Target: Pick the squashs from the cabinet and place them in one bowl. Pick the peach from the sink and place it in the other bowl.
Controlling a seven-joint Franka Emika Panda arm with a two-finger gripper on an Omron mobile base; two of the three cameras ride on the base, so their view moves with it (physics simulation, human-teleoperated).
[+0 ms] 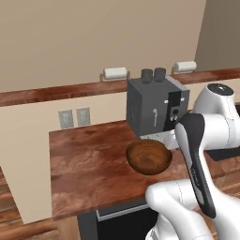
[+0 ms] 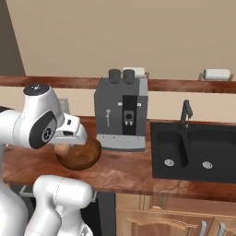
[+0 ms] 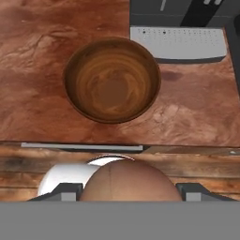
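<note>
- Gripper (image 3: pixel 125 190) holds the peach (image 3: pixel 125 180) between its two finger tips, the jaws spread fairly wide around the round fruit; in the hand view the peach bulges up at the bottom edge with a finger tip at each side.
- From the right base view a small part of the peach (image 2: pixel 61 149) peeks out under the white hand, just at the near left rim of the dark brown bowl (image 2: pixel 80 156).
- The dark brown bowl (image 3: pixel 112 79) sits upright on the reddish wood counter (image 3: pixel 37 70), and the hand view looks straight down into its empty inside; the peach is short of it, over the counter's front edge.
- Just behind the bowl stands a grey coffee machine (image 2: pixel 120 110), its pale drip tray (image 3: pixel 178 44) near the bowl's far rim but apart from it.
- To the right, the black double-basin sink (image 2: pixel 193 156) with its short faucet (image 2: pixel 185 113) is set into the counter, well apart from the bowl.
- In the left base view the arm's dark forearm stands just right of the bowl; two paper towel rolls (image 1: pixel 115 73) hang on the wall ledge above.
</note>
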